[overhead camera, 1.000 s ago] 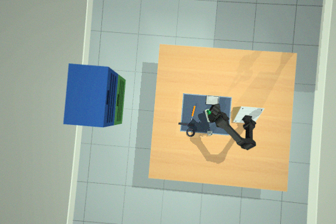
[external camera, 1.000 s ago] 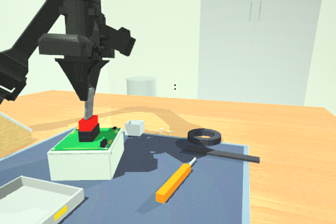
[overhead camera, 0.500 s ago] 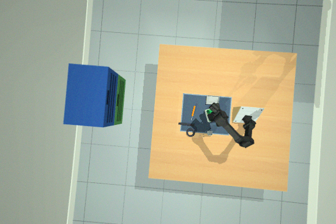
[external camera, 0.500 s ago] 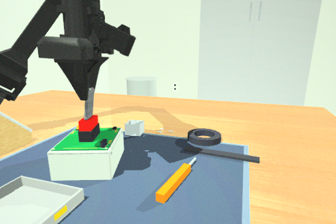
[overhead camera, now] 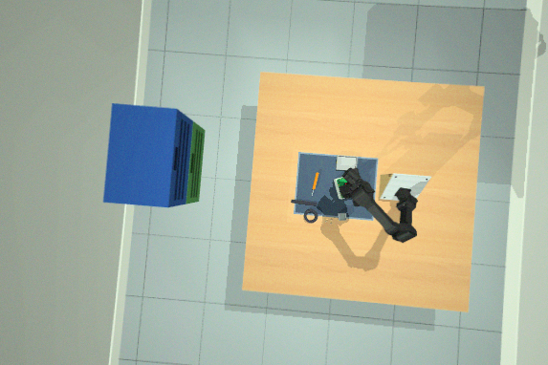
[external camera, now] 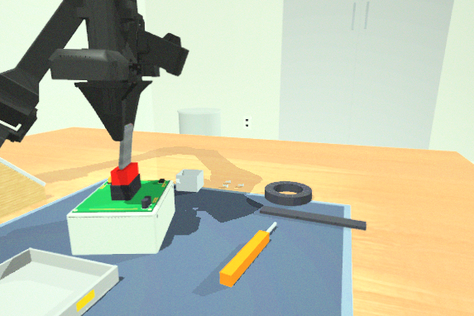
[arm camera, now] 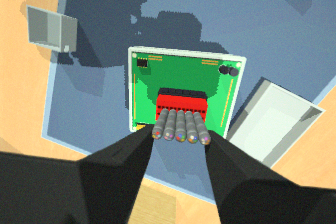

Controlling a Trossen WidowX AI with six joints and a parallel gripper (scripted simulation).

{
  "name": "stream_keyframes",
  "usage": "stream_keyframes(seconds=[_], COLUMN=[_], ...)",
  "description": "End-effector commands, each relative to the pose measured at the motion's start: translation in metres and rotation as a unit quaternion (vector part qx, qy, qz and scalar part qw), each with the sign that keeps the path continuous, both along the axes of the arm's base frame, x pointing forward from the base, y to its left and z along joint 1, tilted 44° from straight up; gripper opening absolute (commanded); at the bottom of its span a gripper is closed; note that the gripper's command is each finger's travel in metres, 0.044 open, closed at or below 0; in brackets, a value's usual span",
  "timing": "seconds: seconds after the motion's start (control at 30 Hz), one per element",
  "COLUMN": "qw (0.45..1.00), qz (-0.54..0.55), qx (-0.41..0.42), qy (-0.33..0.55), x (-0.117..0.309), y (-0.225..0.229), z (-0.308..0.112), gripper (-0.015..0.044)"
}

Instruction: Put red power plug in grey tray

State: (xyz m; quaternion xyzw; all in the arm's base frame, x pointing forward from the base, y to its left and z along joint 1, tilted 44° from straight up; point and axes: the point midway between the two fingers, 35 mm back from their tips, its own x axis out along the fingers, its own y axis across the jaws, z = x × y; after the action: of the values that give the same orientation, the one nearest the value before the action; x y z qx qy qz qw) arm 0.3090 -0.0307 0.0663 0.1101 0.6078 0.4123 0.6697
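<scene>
Pointing steeply down, the gripper (overhead camera: 343, 189) (external camera: 124, 138) (arm camera: 179, 133) grips grey wires (external camera: 126, 146) (arm camera: 180, 122).

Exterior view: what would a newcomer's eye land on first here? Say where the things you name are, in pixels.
Probably the bright red plug (external camera: 125, 174) (arm camera: 182, 103), seated in the black socket (external camera: 125, 193) (arm camera: 182, 93) on the green board, its grey cables pinched in the dark tool (external camera: 125, 134) (arm camera: 179, 133). Next, likely the orange-handled screwdriver (external camera: 245, 258) (overhead camera: 316, 182), lying on the blue mat between the tray (external camera: 104, 276) (overhead camera: 346, 162) (arm camera: 279, 115) and the black ring (external camera: 288, 199) (overhead camera: 305, 218).

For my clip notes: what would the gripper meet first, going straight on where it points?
Likely the red plug, just below the gripper; depth is hard to judge.
</scene>
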Motion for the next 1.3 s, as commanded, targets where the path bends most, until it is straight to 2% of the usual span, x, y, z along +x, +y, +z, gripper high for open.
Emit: stream_keyframes(seconds=[0.0,0.23,0.97,1.27], qw=[1.0,1.0,1.0,1.0], qz=[-0.003,-0.003,-0.003,-0.003], qx=[-0.001,-0.001,-0.001,-0.001], qy=[-0.006,-0.006,-0.007,-0.007], x=[0.002,0.002,0.0,0.0], y=[0.003,0.003,0.016,0.016], z=[-0.003,-0.003,-0.017,-0.017], gripper=[0.0079,0.025,0.025,0.0013])
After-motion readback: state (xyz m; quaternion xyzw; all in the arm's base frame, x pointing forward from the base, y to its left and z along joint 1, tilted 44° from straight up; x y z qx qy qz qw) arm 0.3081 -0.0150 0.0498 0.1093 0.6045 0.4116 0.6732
